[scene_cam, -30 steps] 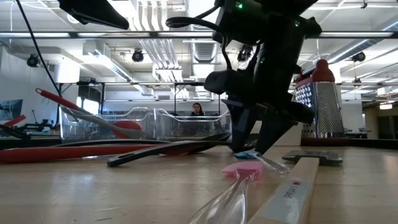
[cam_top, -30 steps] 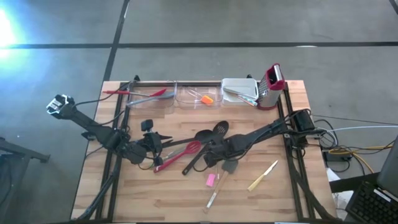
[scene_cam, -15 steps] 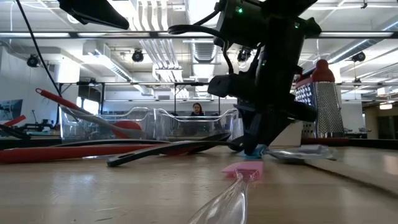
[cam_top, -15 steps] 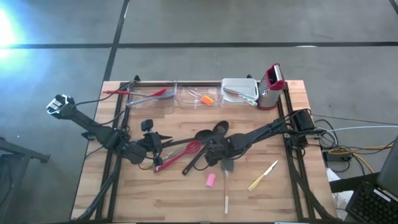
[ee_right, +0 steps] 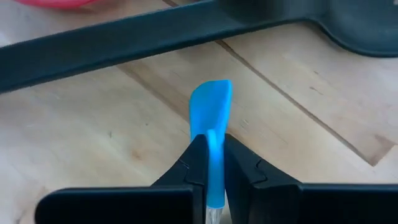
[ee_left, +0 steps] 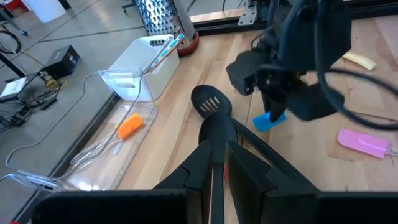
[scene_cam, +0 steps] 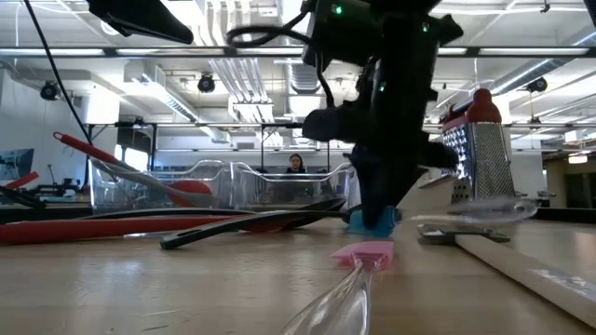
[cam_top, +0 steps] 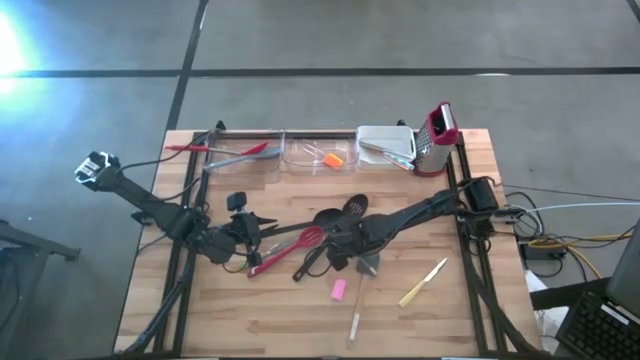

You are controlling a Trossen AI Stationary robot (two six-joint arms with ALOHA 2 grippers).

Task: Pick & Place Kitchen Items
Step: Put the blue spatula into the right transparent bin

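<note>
A small blue scraper (ee_right: 210, 106) with a clear handle is held about level at mid-table, and my right gripper (ee_right: 211, 142) is shut on it from above. In the left wrist view the blue head (ee_left: 268, 121) shows under the dark fingers. My left gripper (cam_top: 264, 229) is shut and raised over the handles of a black spoon (cam_top: 326, 217) and a red utensil (cam_top: 308, 238), which lie flat. A black slotted spoon (cam_top: 354, 205) lies beside them. A pink scraper (cam_top: 338, 289) lies toward the near edge. My right gripper pinches the blue scraper between its two fingers at the neck (ee_right: 212, 144), where the blue head meets the clear handle. The fingers point steeply down and cross the scraper, whose handle sticks out to the side. The head sticks out beside the fingertips; whether its end (scene_cam: 372, 223) touches the wood, I cannot tell.
A grey scraper (cam_top: 368, 264) with a long pale handle (cam_top: 352, 325) lies right beside my right gripper. A pale knife (cam_top: 423, 283) lies to the near right. Two clear tubs (cam_top: 250, 158), a white tub (cam_top: 385, 143) and a steel grater (cam_top: 437, 135) line the far edge.
My right gripper has shut on the blue scraper, then risen a little while rolling slightly. The blue scraper has come up with it, about level. The grey scraper's long pale handle has swung about on the table beside it.
</note>
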